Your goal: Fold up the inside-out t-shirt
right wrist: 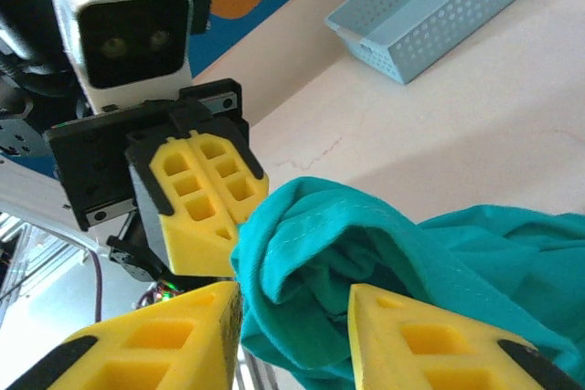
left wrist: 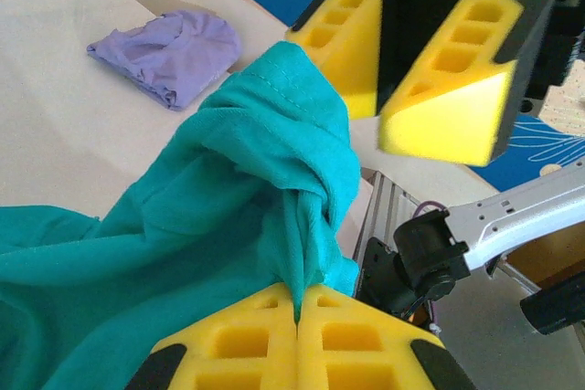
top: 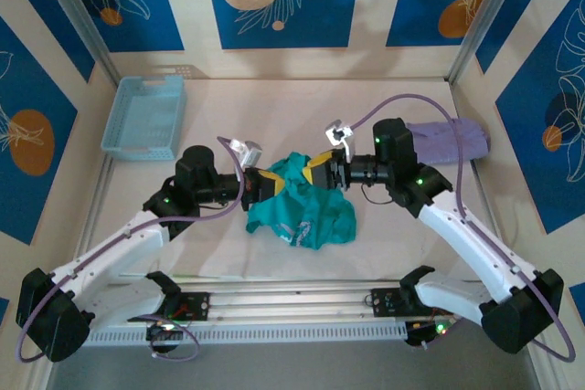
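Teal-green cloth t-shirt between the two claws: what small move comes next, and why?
Probably close the right claw on the fold of the teal-green cloth t-shirt. Its jaws stand open with that fold between them, while the left claw is shut on another fold, so a second grip would let the arms spread the bunched shirt.

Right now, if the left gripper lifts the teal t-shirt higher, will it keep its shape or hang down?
Probably floppy: the t-shirt drapes in soft folds from the pinch of the left gripper. Likely light too, since that one small pinch holds a bunch of it up. It should not slip easily; the cloth looks matte.
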`<action>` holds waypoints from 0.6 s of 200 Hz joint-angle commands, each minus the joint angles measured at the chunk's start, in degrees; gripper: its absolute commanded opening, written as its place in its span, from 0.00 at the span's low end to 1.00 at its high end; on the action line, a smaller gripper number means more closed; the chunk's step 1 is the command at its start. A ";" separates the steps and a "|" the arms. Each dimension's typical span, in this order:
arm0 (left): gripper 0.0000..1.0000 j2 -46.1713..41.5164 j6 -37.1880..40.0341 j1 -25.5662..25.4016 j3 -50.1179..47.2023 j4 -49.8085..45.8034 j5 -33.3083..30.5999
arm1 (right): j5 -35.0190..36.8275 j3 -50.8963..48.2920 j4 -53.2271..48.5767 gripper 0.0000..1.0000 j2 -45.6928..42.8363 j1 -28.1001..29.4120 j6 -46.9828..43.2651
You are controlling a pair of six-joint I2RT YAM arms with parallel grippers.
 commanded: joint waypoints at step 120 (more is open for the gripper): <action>0.00 0.52 -0.08 0.59 1.34 1.45 1.57 | -4.91 1.62 5.06 0.07 2.46 -0.07 4.55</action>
